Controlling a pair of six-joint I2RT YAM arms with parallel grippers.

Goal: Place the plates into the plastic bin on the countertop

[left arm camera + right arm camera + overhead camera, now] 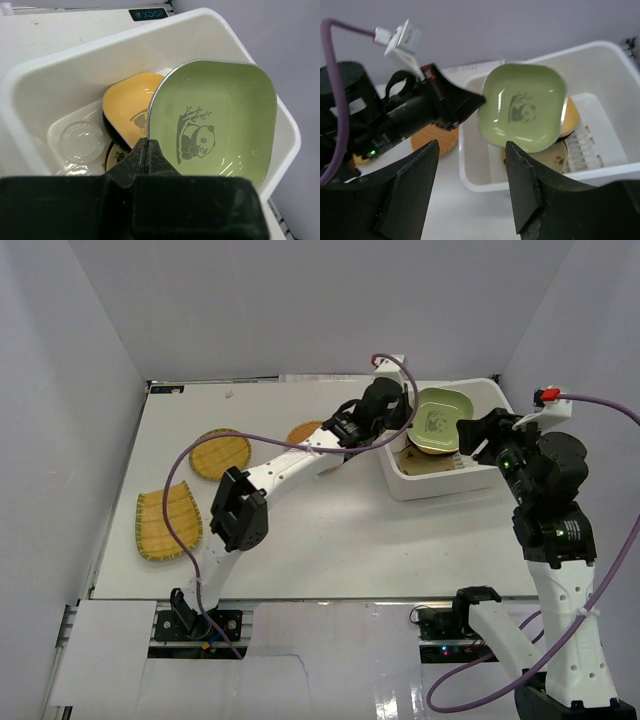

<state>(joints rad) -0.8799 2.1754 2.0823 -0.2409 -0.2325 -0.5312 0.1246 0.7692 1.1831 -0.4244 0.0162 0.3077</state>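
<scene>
My left gripper (145, 146) is shut on the left rim of a green squarish plate (215, 120) with a panda drawing and holds it tilted over the white plastic bin (100, 55). In the top view the gripper (402, 425) holds this plate (440, 418) above the bin (400, 480). A yellow squarish plate (127, 107) and a cream round plate (116, 156) lie in the bin under it. My right gripper (470, 175) is open and empty, hovering by the bin's near right side (478, 435). A woven yellow round plate (220, 453), a ribbed yellow rectangular plate (168, 521) and an orange woven plate (303, 430) lie on the countertop (330, 540).
A clear round lid-like piece (80, 140) lies on the bin's floor at the left. The left arm (290, 465) stretches across the middle of the countertop and partly hides the orange plate. Grey walls (60, 420) stand around the table.
</scene>
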